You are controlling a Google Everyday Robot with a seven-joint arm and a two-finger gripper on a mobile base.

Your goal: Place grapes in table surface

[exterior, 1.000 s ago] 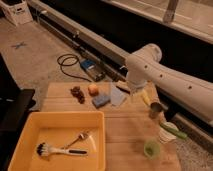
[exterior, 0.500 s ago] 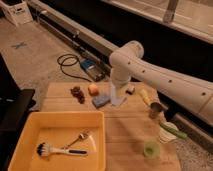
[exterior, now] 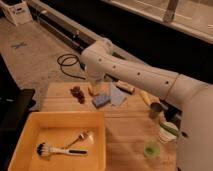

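Gripper [exterior: 95, 86] hovering well above far part of desk [exterior: 125, 127]; grip state impossible to tell. Grapes [exterior: 76, 93] lying on desk at its 9 o'clock, block [exterior: 100, 99] at 5.

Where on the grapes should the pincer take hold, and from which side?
Probably across the middle of the grapes, coming straight down from above: the bunch is a low, lumpy clump lying flat on the table surface, with no stem showing. The pincer hangs well above it, toward the blue block.
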